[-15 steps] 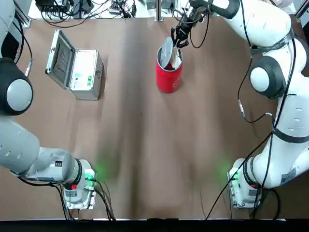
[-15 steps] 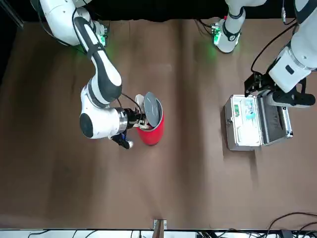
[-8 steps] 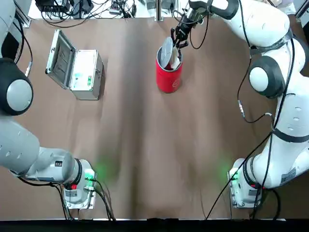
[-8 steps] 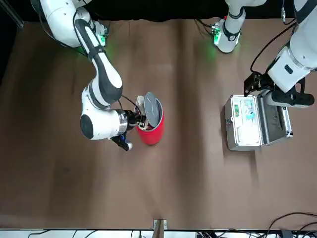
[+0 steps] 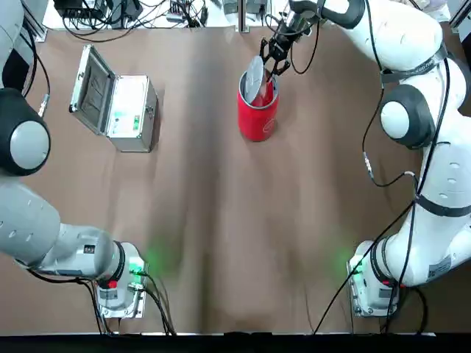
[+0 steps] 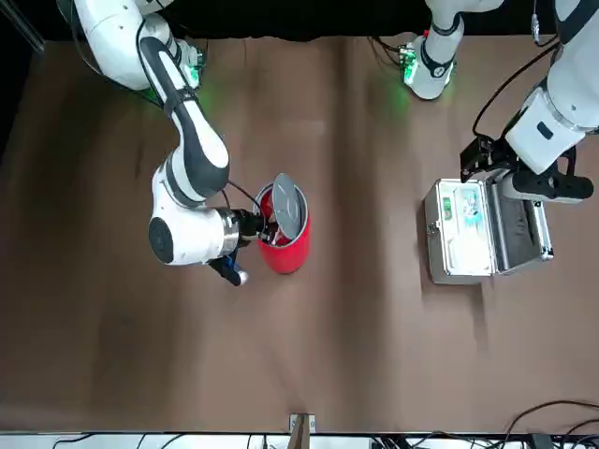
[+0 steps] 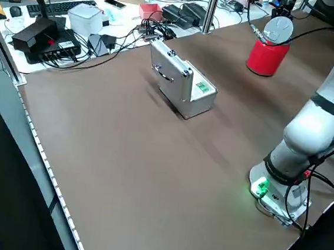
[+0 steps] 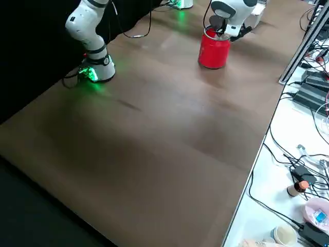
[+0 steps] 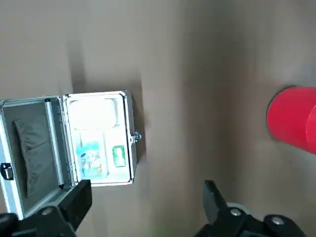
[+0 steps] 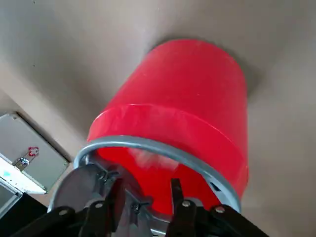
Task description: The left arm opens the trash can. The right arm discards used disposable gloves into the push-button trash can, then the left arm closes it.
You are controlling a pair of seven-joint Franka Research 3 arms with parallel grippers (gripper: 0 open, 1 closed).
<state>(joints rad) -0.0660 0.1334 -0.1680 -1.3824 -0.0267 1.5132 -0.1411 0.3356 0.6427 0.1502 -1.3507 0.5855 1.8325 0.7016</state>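
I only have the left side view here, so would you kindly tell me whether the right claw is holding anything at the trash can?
Observer: The right claw is at the mouth of the trash can, fingers apart, nothing between them.
Operator: Thank you. Is the left claw holding anything?
Observer: No, the left claw is open and empty above the table.
Operator: Are the gloves inside the can?
Observer: A pale patch shows inside, but I cannot tell whether it is the gloves.

Red trash can [image 5: 257, 118], grey lid [image 5: 255, 80]
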